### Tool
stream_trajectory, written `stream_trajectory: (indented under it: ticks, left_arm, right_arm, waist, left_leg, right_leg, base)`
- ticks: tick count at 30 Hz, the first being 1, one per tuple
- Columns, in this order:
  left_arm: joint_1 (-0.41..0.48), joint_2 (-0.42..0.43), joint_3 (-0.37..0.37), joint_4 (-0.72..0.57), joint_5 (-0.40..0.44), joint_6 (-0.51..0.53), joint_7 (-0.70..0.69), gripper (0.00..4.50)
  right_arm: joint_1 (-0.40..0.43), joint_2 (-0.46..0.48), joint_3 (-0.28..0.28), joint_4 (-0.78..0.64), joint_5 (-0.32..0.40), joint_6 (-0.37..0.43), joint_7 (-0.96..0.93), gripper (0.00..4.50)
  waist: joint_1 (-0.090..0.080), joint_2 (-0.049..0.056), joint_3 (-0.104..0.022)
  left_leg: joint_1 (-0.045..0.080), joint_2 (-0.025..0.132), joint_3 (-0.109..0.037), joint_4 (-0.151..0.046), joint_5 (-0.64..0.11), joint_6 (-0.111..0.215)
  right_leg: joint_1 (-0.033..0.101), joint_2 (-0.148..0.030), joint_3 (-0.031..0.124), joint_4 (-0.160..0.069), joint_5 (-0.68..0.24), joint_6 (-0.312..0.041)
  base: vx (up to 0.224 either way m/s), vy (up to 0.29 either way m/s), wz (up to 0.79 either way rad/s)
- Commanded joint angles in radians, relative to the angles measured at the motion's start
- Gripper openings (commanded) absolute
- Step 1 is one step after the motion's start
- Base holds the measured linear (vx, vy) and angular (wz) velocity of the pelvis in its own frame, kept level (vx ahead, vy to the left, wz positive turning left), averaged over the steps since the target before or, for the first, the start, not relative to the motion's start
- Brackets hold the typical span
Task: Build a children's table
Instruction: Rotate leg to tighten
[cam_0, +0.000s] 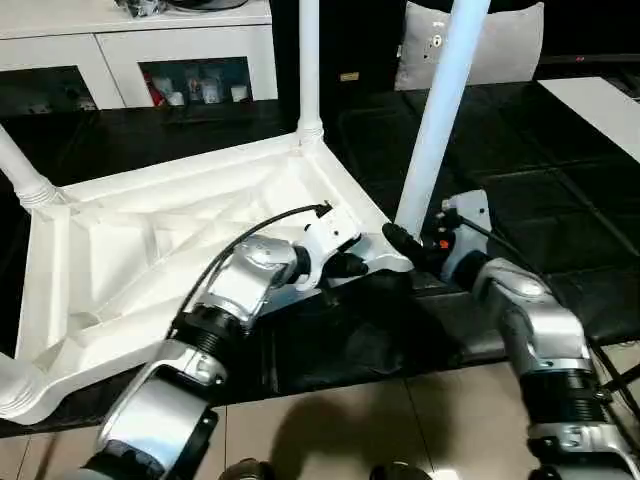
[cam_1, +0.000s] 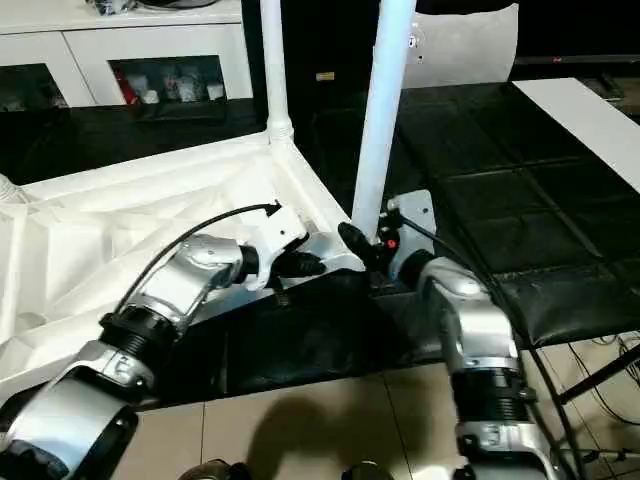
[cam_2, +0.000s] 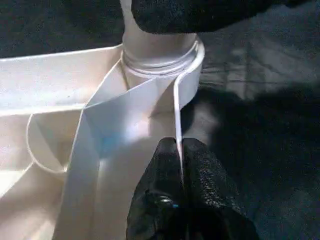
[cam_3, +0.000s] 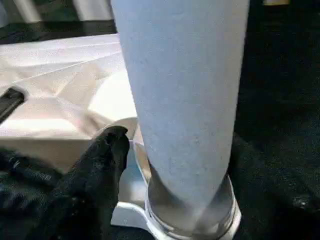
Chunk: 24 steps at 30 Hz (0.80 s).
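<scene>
The white table top (cam_0: 150, 250) is lying underside up on the black mat (cam_0: 520, 200), legs rising from its corner sockets. The near-corner leg (cam_0: 432, 120) is standing seated in its socket. The left gripper (cam_2: 181, 165) is pinching the top's thin rim beside that socket, jaws clamped on it. The right gripper (cam_0: 405, 243) is sitting at the leg's base, jaws apart around it.
</scene>
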Motion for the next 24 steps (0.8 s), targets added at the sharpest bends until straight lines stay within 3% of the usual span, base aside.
stream_trajectory:
  ticks: [1,3,5,8,10,12,15,16,18,20,21,24]
  left_arm:
    - [-0.007,0.021,-0.016,-0.057,-0.015,-0.072,-0.068,0.00]
    - [0.003,0.056,-0.031,-0.064,-0.022,-0.102,-0.143,0.00]
    - [0.008,0.073,-0.039,-0.069,-0.026,-0.109,-0.177,0.00]
    - [0.030,0.126,-0.067,-0.099,-0.042,-0.180,-0.297,0.00]
    - [0.042,0.151,-0.077,-0.122,-0.062,-0.199,-0.370,0.00]
    - [0.045,0.168,-0.084,-0.130,-0.068,-0.206,-0.410,0.00]
    - [0.044,0.182,-0.094,-0.126,-0.063,-0.227,-0.436,0.00]
    - [0.043,0.192,-0.101,-0.124,-0.059,-0.238,-0.453,0.00]
    - [0.043,0.200,-0.109,-0.123,-0.056,-0.246,-0.468,0.00]
    - [0.044,0.206,-0.114,-0.123,-0.054,-0.253,-0.479,0.00]
    - [0.043,0.210,-0.117,-0.123,-0.055,-0.258,-0.492,0.00]
    - [0.041,0.214,-0.119,-0.124,-0.057,-0.264,-0.505,0.00]
  right_arm:
    - [0.009,-0.031,0.042,-0.024,0.022,-0.021,0.103,3.60]
    - [0.023,-0.086,0.067,-0.043,0.031,-0.034,0.205,3.95]
    - [0.028,-0.109,0.077,-0.050,0.035,-0.041,0.247,4.01]
    - [0.027,-0.165,0.093,-0.031,0.025,-0.086,0.326,4.37]
    - [0.021,-0.189,0.100,-0.009,0.017,-0.123,0.365,4.37]
    - [0.024,-0.211,0.113,-0.006,0.030,-0.142,0.434,4.37]
    - [0.028,-0.234,0.129,-0.010,0.046,-0.150,0.506,4.37]
    - [0.028,-0.244,0.138,-0.009,0.048,-0.154,0.536,4.11]
    - [0.027,-0.255,0.149,-0.006,0.053,-0.154,0.567,4.11]
    - [0.029,-0.265,0.160,-0.006,0.061,-0.145,0.601,3.81]
    - [0.030,-0.275,0.172,-0.006,0.069,-0.136,0.636,3.81]
    - [0.031,-0.290,0.192,-0.006,0.081,-0.123,0.683,3.51]
  waist:
    - [0.010,-0.013,-0.083]
    - [0.016,-0.013,-0.083]
    - [0.023,-0.011,-0.081]
    - [0.032,-0.010,-0.079]
    - [0.039,-0.014,-0.078]
    - [0.048,-0.011,-0.078]
    - [0.055,-0.015,-0.077]
    - [0.058,-0.014,-0.077]
    - [0.059,-0.016,-0.077]
    - [0.061,-0.016,-0.078]
    - [0.061,-0.021,-0.078]
    - [0.067,-0.019,-0.079]
  left_leg:
    - [0.025,0.046,-0.025,-0.059,-0.167,0.083]
    - [0.028,0.048,-0.025,-0.058,-0.172,0.088]
    - [0.029,0.049,-0.024,-0.059,-0.181,0.090]
    - [0.033,0.054,-0.025,-0.061,-0.212,0.071]
    - [0.036,0.057,-0.023,-0.063,-0.220,0.054]
    - [0.040,0.058,-0.022,-0.064,-0.235,0.051]
    - [0.039,0.059,-0.022,-0.066,-0.243,0.047]
    - [0.038,0.059,-0.023,-0.066,-0.244,0.045]
    - [0.036,0.057,-0.023,-0.065,-0.245,0.044]
    - [0.036,0.058,-0.024,-0.065,-0.240,0.046]
    - [0.035,0.058,-0.023,-0.065,-0.234,0.049]
    - [0.035,0.059,-0.023,-0.063,-0.218,0.058]
  right_leg:
    - [0.061,-0.053,0.030,-0.070,-0.128,-0.246]
    - [0.062,-0.055,0.031,-0.070,-0.129,-0.248]
    - [0.059,-0.054,0.031,-0.070,-0.141,-0.248]
    - [0.054,-0.056,0.031,-0.074,-0.198,-0.241]
    - [0.051,-0.056,0.033,-0.071,-0.212,-0.240]
    - [0.046,-0.055,0.033,-0.071,-0.219,-0.239]
    - [0.049,-0.057,0.033,-0.070,-0.229,-0.232]
    - [0.048,-0.058,0.034,-0.070,-0.234,-0.231]
    - [0.050,-0.059,0.034,-0.071,-0.244,-0.228]
    - [0.050,-0.060,0.034,-0.071,-0.249,-0.224]
    - [0.050,-0.059,0.033,-0.071,-0.243,-0.225]
    - [0.049,-0.059,0.033,-0.068,-0.230,-0.230]
  base:
    - [0.000,0.000,0.00]
    - [0.000,0.000,0.00]
    - [0.000,0.000,0.00]
    - [0.000,0.000,0.00]
    - [0.000,0.000,0.00]
    - [0.000,0.000,0.00]
    - [0.000,0.000,0.00]
    - [0.000,0.000,0.00]
    - [0.000,0.000,0.00]
    - [0.000,0.000,0.00]
    - [0.000,0.000,0.00]
    - [0.000,0.000,0.00]
